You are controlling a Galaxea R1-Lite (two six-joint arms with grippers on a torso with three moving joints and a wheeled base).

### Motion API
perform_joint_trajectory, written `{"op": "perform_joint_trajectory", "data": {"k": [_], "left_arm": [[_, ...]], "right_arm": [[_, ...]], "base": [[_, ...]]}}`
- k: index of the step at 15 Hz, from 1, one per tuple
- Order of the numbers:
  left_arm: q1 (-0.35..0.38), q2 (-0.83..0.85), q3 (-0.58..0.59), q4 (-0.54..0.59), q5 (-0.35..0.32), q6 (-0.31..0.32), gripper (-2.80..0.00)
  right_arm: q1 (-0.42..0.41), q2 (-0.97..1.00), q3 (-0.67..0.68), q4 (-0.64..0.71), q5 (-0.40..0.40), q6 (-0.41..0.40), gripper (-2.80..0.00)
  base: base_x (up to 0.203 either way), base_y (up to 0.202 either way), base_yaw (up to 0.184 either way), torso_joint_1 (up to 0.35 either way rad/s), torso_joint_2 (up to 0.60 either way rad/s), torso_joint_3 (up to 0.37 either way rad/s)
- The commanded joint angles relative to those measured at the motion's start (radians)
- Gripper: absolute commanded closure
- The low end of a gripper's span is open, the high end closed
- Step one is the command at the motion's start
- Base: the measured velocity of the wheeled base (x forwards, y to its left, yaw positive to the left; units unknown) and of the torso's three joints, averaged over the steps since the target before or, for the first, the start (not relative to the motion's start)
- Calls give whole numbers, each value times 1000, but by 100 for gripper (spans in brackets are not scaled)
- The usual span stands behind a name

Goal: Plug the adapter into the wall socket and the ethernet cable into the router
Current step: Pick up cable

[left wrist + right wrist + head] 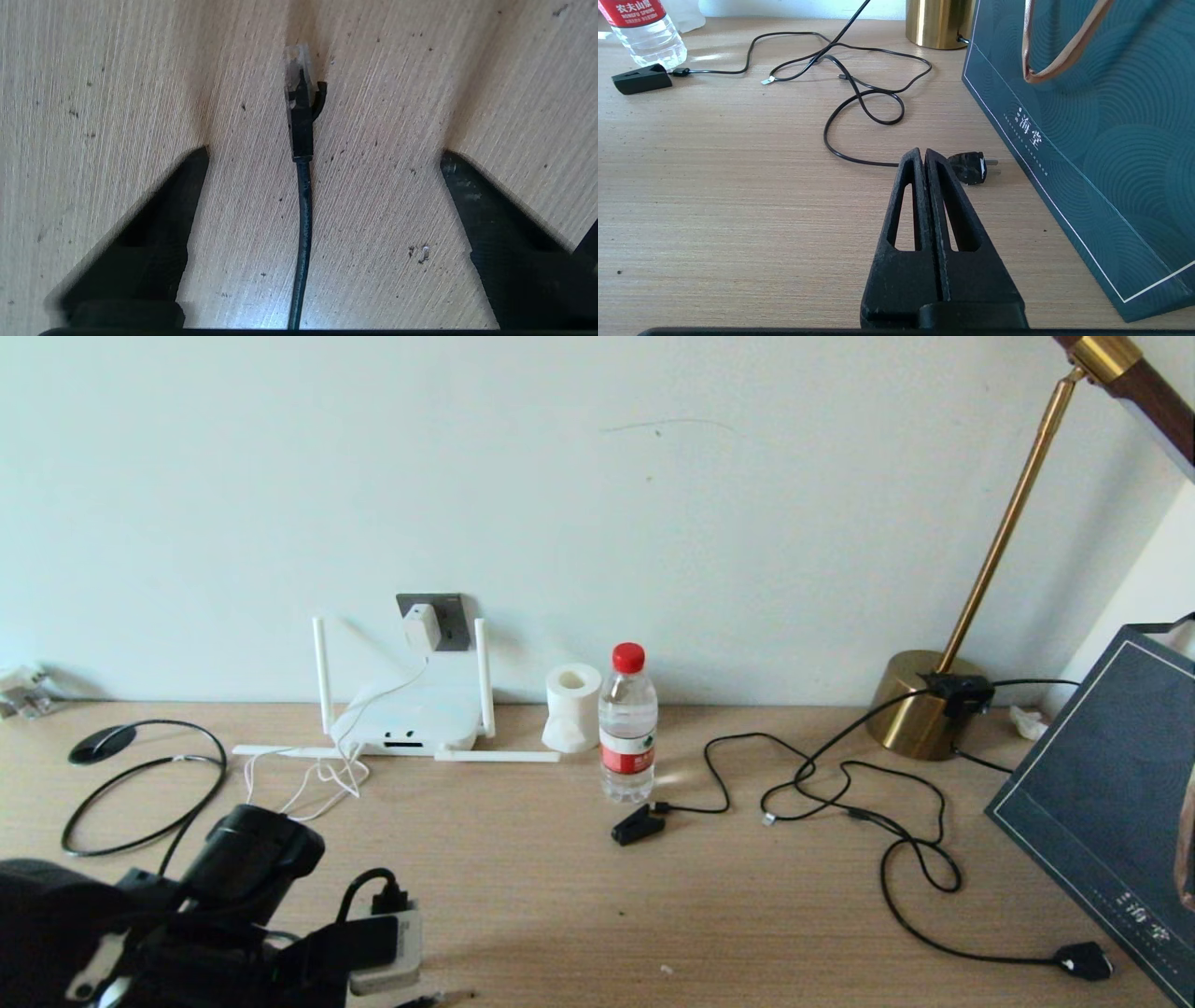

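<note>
The white adapter [422, 627] sits plugged into the dark grey wall socket [453, 621], and its thin white cord hangs down to the table. Below it lies the white router [411, 719] with its stick antennas. The black ethernet cable [303, 210] lies flat on the wood. Its clear-tipped connector [297, 74] points away from my left wrist. My left gripper [324, 150] is open low over the table near the front left edge, one finger on each side of the cable and neither touching it. My right gripper [923, 151] is shut and holds nothing, hovering by a black two-pin plug [971, 168].
A water bottle [627, 728] and a paper roll [572, 707] stand right of the router. Thin black cords [840, 784] with a black clip-like plug [637, 825] sprawl toward a brass lamp base [920, 705]. A dark teal bag [1111, 803] stands at the right edge.
</note>
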Motion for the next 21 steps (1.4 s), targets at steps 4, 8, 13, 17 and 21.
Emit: {"op": "perform_joint_trajectory", "data": {"k": [4, 8, 13, 17, 21], "left_arm": [[0, 0, 1, 3, 7, 4, 0], [0, 2, 7, 3, 7, 4, 0], [-3, -73, 17, 3, 7, 4, 0], [-8, -170, -132, -36, 20, 5, 0], [-8, -151, -174, -533, 138, 10, 0]], "right_arm": [[1, 1, 0, 0, 0, 0, 0], [0, 1, 0, 0, 0, 0, 0], [0, 1, 0, 0, 0, 0, 0], [1, 1, 0, 0, 0, 0, 0], [0, 1, 0, 0, 0, 0, 0]], "base": [[0, 0, 0, 0, 0, 0], [0, 0, 0, 0, 0, 0], [0, 0, 0, 0, 0, 0], [0, 0, 0, 0, 0, 0], [0, 0, 0, 0, 0, 0]]}}
